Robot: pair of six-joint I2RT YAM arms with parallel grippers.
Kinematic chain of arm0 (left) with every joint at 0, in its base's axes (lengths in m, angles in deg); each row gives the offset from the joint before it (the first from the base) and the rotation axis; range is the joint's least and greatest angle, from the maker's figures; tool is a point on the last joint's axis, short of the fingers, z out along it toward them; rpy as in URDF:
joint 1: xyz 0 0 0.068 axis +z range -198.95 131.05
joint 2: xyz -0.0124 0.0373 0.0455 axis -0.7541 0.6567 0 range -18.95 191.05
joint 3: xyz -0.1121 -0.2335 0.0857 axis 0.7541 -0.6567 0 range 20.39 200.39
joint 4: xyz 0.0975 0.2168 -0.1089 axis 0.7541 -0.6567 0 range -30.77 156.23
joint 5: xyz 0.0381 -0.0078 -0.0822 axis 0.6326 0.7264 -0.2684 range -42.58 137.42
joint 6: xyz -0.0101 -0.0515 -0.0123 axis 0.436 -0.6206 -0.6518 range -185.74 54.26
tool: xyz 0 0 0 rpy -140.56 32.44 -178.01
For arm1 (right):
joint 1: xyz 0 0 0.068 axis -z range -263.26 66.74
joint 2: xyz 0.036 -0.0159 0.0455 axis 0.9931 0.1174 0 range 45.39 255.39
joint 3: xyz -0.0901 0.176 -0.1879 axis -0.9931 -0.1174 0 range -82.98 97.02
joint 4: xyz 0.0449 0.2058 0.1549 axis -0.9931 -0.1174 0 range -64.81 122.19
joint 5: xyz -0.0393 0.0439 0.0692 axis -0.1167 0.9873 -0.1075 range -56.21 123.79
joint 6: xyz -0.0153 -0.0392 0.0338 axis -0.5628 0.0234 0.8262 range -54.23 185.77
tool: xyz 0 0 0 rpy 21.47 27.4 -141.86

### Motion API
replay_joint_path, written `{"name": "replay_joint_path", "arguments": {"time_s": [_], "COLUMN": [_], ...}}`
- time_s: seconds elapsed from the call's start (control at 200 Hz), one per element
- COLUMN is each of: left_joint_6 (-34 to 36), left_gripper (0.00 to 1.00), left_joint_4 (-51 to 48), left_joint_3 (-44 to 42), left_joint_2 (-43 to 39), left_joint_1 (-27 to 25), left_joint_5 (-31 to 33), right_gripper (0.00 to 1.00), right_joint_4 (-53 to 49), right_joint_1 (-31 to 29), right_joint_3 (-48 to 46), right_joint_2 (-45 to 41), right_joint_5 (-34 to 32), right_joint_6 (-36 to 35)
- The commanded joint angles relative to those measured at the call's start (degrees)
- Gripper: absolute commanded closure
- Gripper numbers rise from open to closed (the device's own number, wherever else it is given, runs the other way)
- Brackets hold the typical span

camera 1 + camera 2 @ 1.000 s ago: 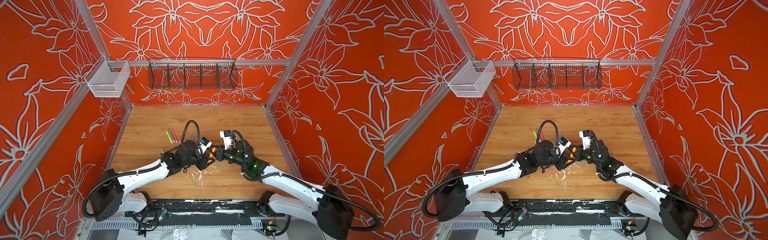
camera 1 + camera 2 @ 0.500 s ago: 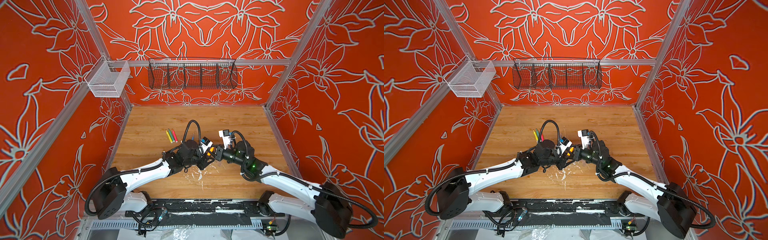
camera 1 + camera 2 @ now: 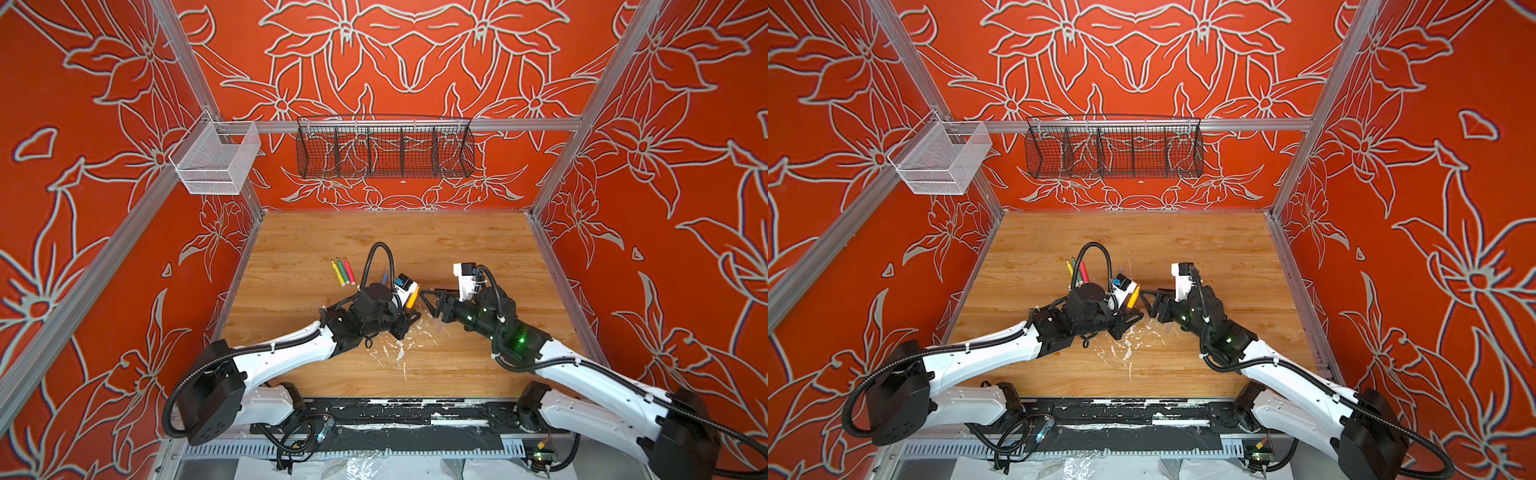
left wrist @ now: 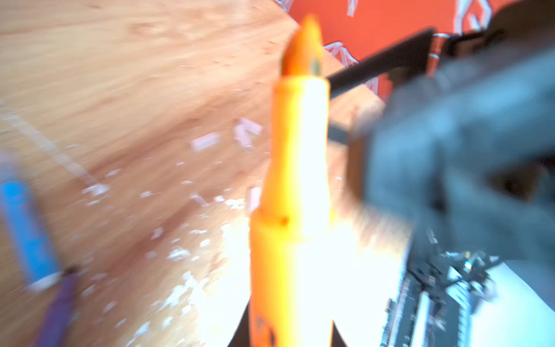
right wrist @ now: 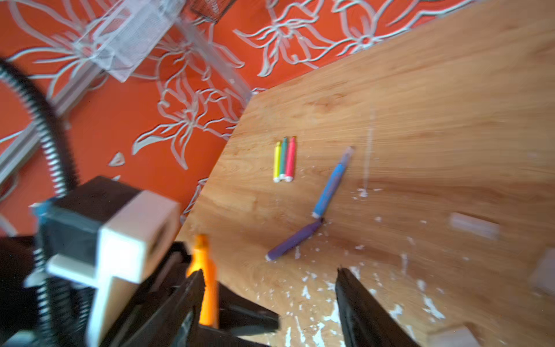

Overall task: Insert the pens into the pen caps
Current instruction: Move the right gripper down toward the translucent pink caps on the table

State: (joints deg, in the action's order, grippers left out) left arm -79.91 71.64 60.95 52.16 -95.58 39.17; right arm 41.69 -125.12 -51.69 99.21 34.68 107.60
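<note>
Wooden tabletop; orange pen tight in left hand, long axis out, tip foremost, beside empty, wide-apart right hand.

Top views bright, wrist views blurred, orange pen glaring

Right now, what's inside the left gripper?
The orange pen, gripped by the left gripper, tip sticking out. Its rear end is hidden between the jaws.
</note>
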Motion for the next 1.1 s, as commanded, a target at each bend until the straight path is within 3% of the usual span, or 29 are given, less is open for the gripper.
{"name": "replay_joint_path", "arguments": {"time_s": [0.0, 0.085, 0.185, 0.315, 0.59, 1.096], "left_joint_6": [-2.27, -3.46, -4.76, -4.59, -4.25, -4.58], "left_gripper": [1.0, 1.0, 1.0, 1.0, 1.0, 1.0], "left_joint_4": [3.64, 4.96, 6.09, 6.37, 6.28, 6.14], "left_joint_3": [-2.94, -5.54, -7.74, -8.47, -8.17, -7.75], "left_joint_2": [-5.76, -8.74, -11.26, -12.79, -12.23, -11.26], "left_joint_1": [2.77, 4.95, 6.43, 6.55, 6.55, 6.55], "left_joint_5": [5.5, 6.37, 7.66, 7.9, 6.93, 6.41], "right_gripper": [0.26, 0.26, 0.26, 0.25, 0.3, 0.39], "right_joint_4": [-12.88, -18.25, -32.74, -40.53, -40.77, -34.93], "right_joint_1": [0.81, 0.91, 1.15, 2.04, 6.74, 13.07], "right_joint_3": [1.75, 3.95, 11.15, 19.55, 23.58, 22.32], "right_joint_2": [0.56, 2.7, 8.96, 18.78, 30.87, 36.09], "right_joint_5": [-14.81, -19.32, -26.99, -28.84, -21.53, -9.95], "right_joint_6": [2.14, 3.63, 8.01, 6.95, 5.91, 5.15]}}
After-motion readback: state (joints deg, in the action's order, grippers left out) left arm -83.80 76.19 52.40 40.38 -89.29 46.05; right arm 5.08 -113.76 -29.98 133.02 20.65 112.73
